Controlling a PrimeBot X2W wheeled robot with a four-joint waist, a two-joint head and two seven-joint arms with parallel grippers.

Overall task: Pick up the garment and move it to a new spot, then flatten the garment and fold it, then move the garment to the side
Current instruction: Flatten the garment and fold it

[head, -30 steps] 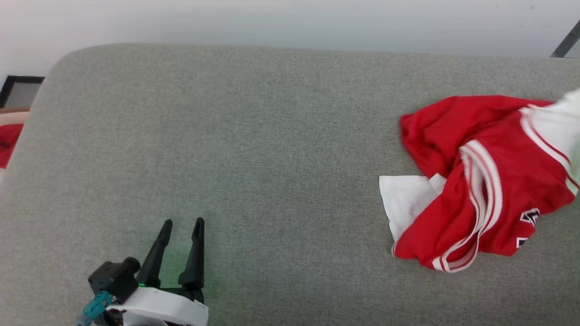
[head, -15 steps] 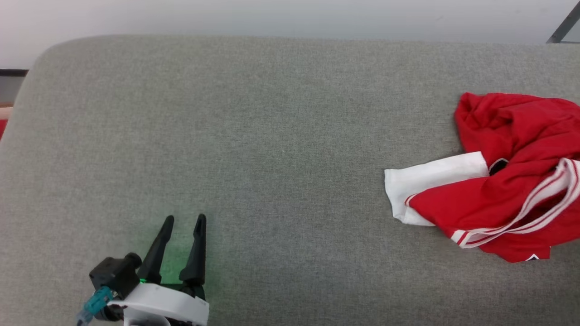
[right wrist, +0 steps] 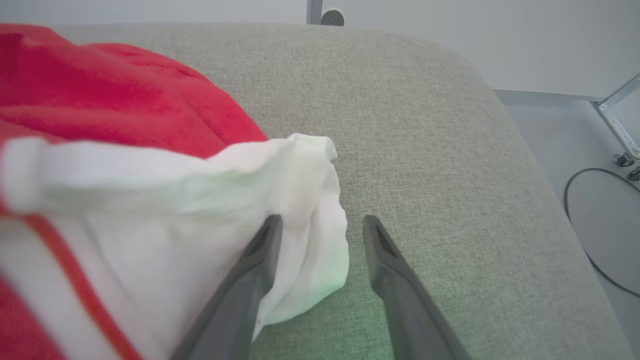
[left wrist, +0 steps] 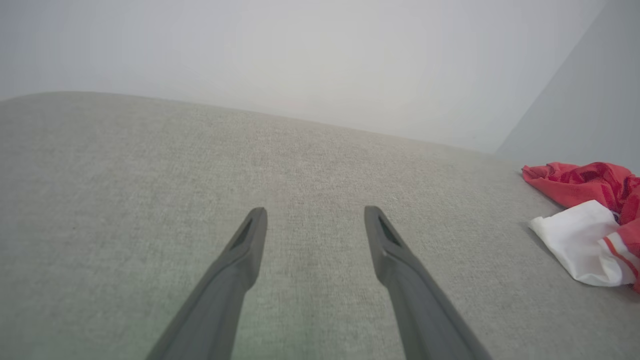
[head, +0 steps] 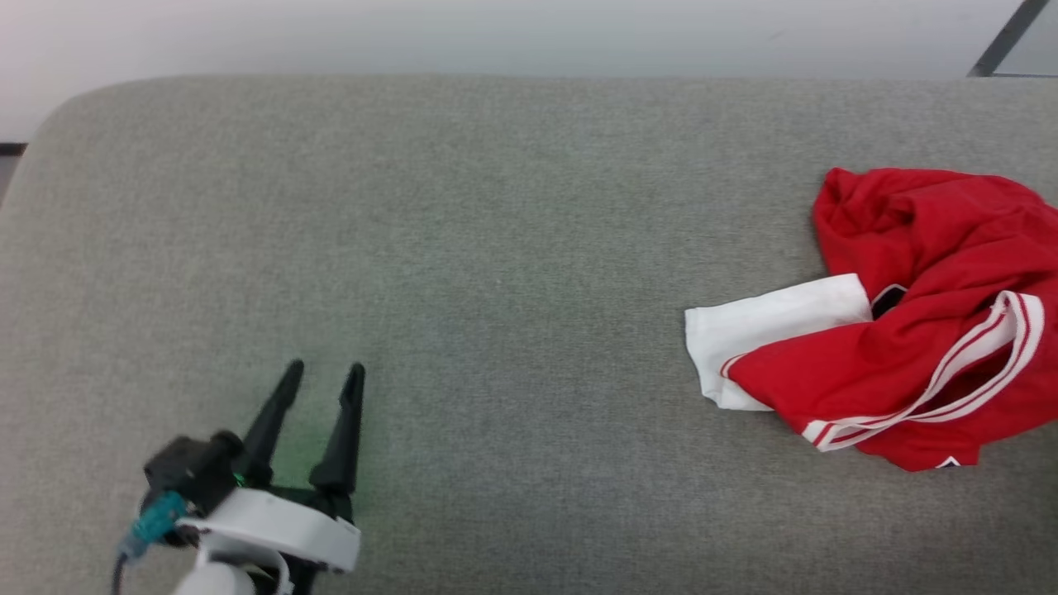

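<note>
As the right gripper [right wrist: 321, 222] has opened (left gripper [head: 324, 369] idles wide), the shirt [head: 909, 330] sits dropped at the surface's [head: 496, 248] right edge. Flattening likely follows.

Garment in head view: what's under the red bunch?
From under the red folds of the garment, a white sleeve pokes out onto the grey cushion. Anything else beneath the heap is covered.

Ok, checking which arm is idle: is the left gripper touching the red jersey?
Apart. Head view: the left gripper sits lower left, with bare grey cushion between it and the red jersey at right.
</note>
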